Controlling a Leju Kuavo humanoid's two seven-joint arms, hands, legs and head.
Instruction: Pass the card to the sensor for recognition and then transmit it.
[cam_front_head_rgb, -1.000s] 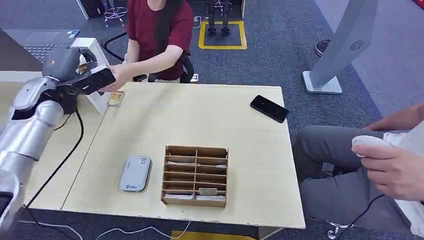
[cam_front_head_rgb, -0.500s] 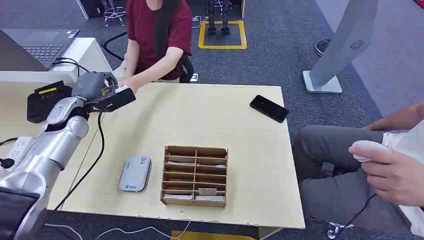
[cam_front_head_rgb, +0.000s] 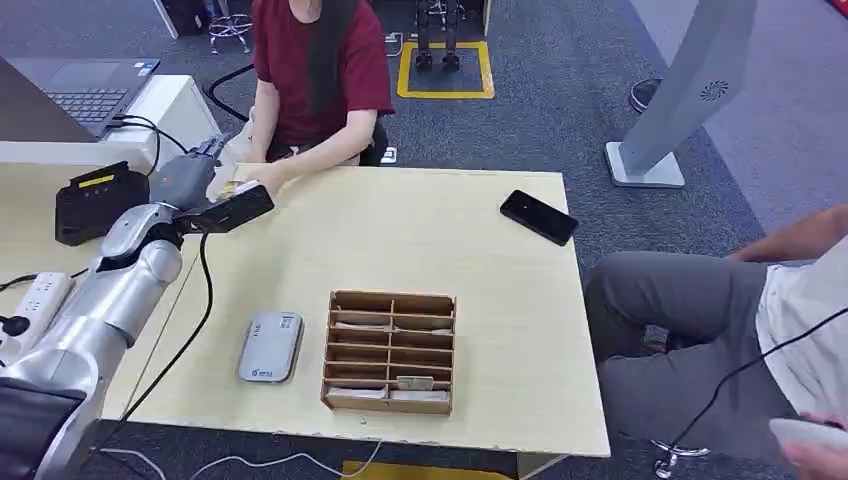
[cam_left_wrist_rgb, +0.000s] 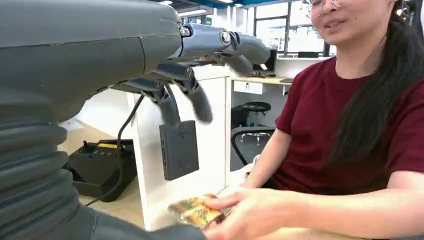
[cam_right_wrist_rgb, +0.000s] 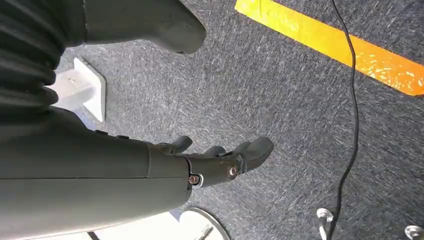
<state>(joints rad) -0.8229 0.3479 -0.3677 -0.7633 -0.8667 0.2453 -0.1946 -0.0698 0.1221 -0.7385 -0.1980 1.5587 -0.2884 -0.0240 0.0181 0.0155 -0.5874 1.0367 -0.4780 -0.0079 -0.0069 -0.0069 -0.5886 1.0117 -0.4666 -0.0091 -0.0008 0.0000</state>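
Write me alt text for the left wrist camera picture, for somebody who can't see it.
The robot's left hand hangs empty, fingers apart, above a gold card that a person's hand in a dark red shirt holds low beside it. Behind stand a white panel carrying a small black box, and a black device on the table.

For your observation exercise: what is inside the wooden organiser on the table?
The wooden organiser has two columns of compartments; pale cards lie flat in several. How many are stacked is hidden.

Sensor (cam_front_head_rgb: 270, 346) just left of divided box (cam_front_head_rgb: 391, 352), table (cam_front_head_rgb: 400, 240) front; phone (cam_front_head_rgb: 538, 216) far right; card (cam_left_wrist_rgb: 195, 212) prob. far-left corner.
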